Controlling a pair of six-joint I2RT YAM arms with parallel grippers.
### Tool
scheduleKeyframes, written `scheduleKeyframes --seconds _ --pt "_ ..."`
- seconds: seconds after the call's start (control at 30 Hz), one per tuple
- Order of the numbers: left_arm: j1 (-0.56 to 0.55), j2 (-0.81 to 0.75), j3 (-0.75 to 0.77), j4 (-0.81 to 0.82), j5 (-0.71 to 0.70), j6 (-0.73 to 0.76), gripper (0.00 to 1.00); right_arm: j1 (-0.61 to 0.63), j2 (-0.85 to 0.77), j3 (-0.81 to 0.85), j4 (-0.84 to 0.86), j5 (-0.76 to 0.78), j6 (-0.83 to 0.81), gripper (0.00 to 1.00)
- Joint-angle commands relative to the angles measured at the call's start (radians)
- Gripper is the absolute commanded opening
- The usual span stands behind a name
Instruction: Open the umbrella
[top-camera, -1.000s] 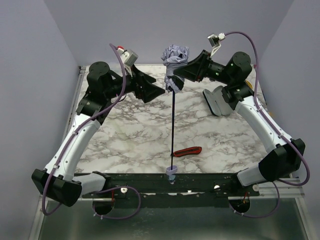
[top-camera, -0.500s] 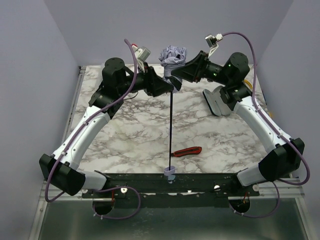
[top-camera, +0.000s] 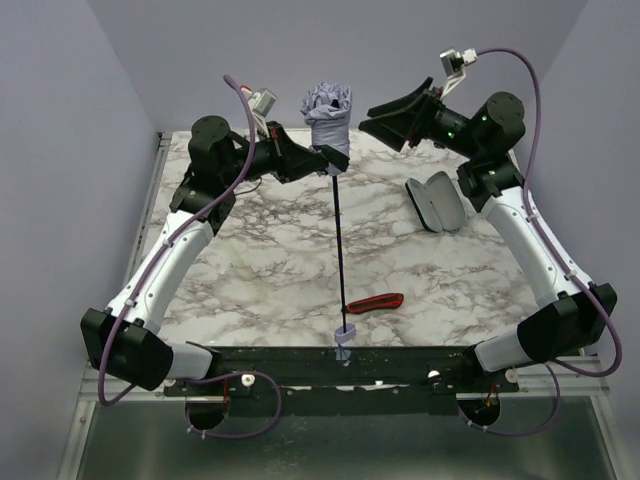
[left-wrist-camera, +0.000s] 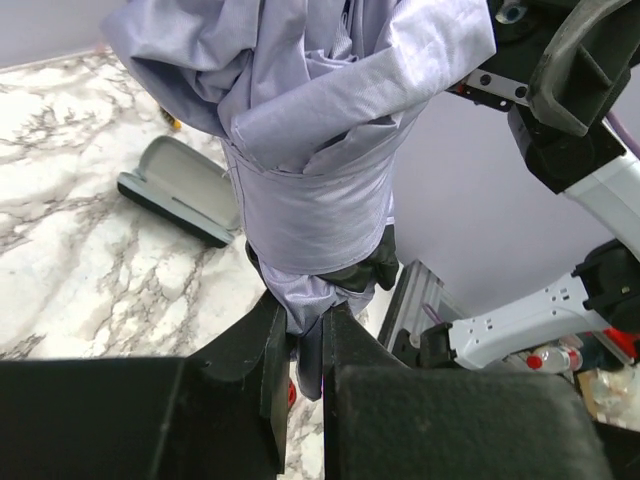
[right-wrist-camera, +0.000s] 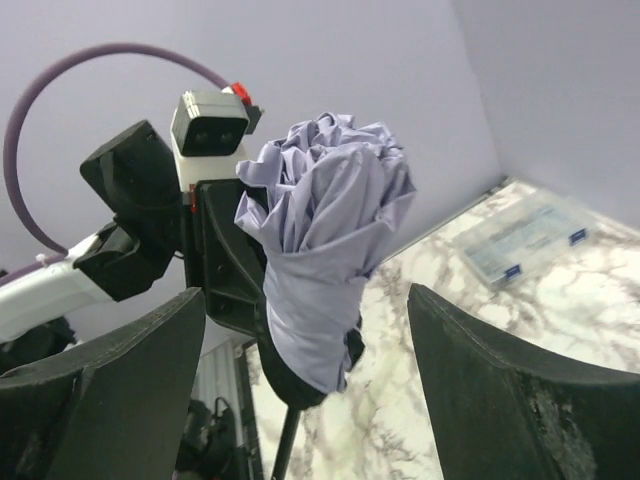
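The umbrella (top-camera: 327, 118) stands upright with its shaft (top-camera: 340, 250) stretched out and its pale knob handle (top-camera: 344, 333) down at the table's near edge. Its lilac canopy (left-wrist-camera: 310, 130) is bundled and folded at the top. My left gripper (top-camera: 330, 160) is shut on the lower end of the bundle (left-wrist-camera: 300, 310), the fabric pinched between both fingers. Off to the right, my right gripper (top-camera: 385, 112) is open and apart from the canopy (right-wrist-camera: 330, 270), its fingers spread wide on either side of it in the right wrist view.
A red-and-black utility knife (top-camera: 375, 302) lies on the marble table (top-camera: 250, 270) near the handle. An open grey glasses case (top-camera: 436, 200) lies at the right. A clear plastic box (right-wrist-camera: 525, 238) sits at the far edge.
My left gripper moved in and shut on the bottom of the canopy. My right gripper let go, opened wide and drew back to the right. The umbrella shifted slightly left.
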Motion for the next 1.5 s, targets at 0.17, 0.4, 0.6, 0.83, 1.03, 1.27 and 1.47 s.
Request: scheduleKeyframes --seconds 0.17,0.4,0.6,0.83,1.03,1.27,1.47 --pt "0.052 -0.07 0.019 0.152 0.014 -0.069 0.0 -0.023 -0.04 -0.018 -0.026 0.0 -0.061 0.91" --pt "0.033 -0.067 0.087 0.01 -0.108 0.091 0.0 0.017 -0.024 0.007 -0.045 0.048 -0.099 0.92" --pt "0.034 -0.058 0.28 -0.129 -0.153 0.427 0.0 0.007 -0.011 0.114 -0.232 0.167 -0.185 0.95" --pt "0.033 -0.115 0.412 -0.149 -0.088 0.906 0.0 -0.175 0.015 0.109 -0.246 0.182 0.026 0.96" --pt "-0.033 -0.264 0.115 0.028 -0.105 1.578 0.0 -0.18 0.004 0.059 -0.173 0.038 0.136 0.96" --pt "-0.057 -0.329 -0.208 0.234 -0.099 2.205 0.0 -0.171 -0.009 -0.049 -0.168 -0.173 0.161 0.96" --pt "-0.057 -0.309 -0.323 0.301 -0.051 2.492 0.0 -0.125 -0.017 -0.108 -0.182 -0.313 0.169 0.96"
